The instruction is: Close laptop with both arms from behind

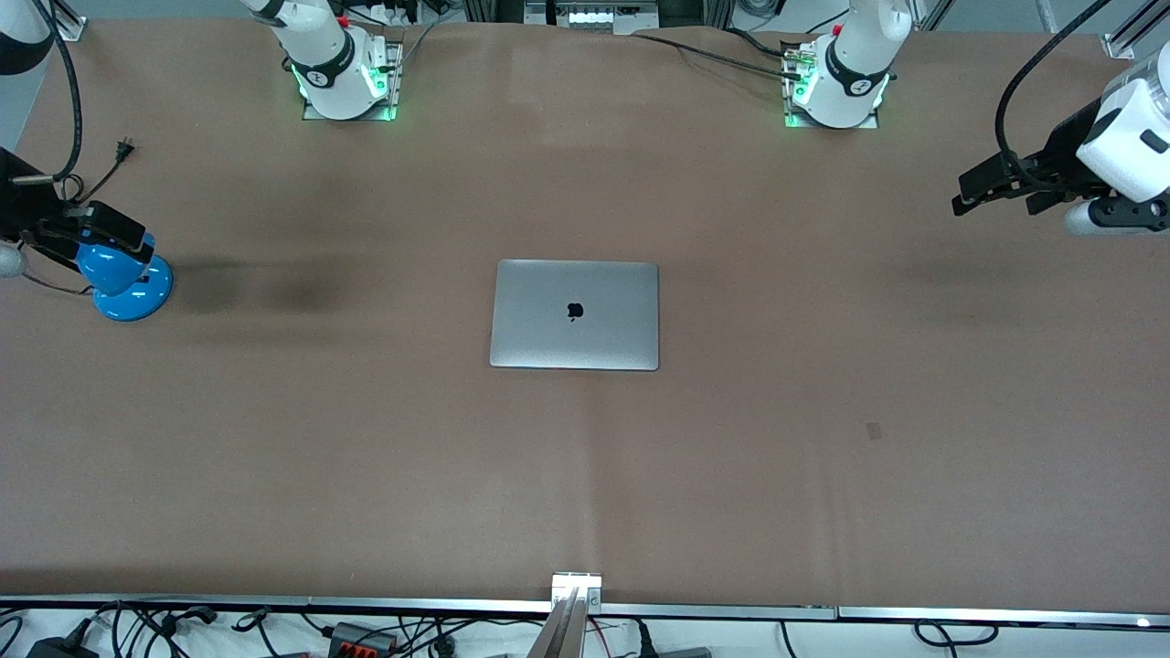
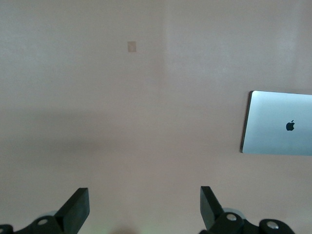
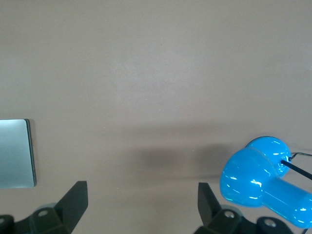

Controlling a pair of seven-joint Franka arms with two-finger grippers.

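The laptop [image 1: 574, 314] lies shut and flat at the middle of the table [image 1: 823, 475], lid up with the dark logo showing. The left gripper [image 1: 992, 192] hangs in the air over the left arm's end of the table, fingers [image 2: 75, 209] spread apart and holding nothing. The right gripper [image 3: 141, 207] is up over the right arm's end, above a blue lamp [image 1: 123, 274], its fingers [image 3: 73, 200] also apart and empty.
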